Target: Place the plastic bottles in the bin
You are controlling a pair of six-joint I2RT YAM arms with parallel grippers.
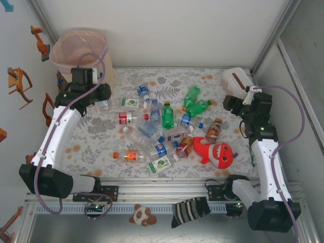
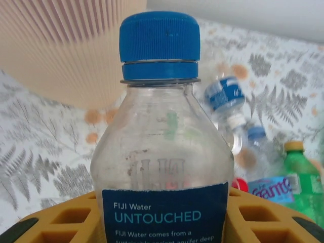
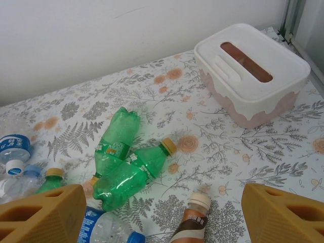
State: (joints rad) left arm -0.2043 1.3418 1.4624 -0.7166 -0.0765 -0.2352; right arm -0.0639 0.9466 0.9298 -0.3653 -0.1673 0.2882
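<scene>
The clear blue-capped Fiji bottle (image 2: 162,152), upper left, sits clamped at its label in the left gripper (image 2: 162,223), probably light, thin-walled and slippery, best squeezed gently mid-body, with the bin (image 2: 66,45) upper left and the right gripper (image 3: 162,212) gaping empty.

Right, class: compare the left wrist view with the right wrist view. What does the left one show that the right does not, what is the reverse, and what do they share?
Left wrist, not right wrist: a Fiji water bottle with a blue cap, held in the left gripper, and the beige bin behind it.
Right wrist, not left wrist: the white box with a brown slot, two crumpled green bottles lying together, a brown drink bottle, and the open right gripper.
Both: the floral table cover and yellow fingers at the bottom edge.
</scene>
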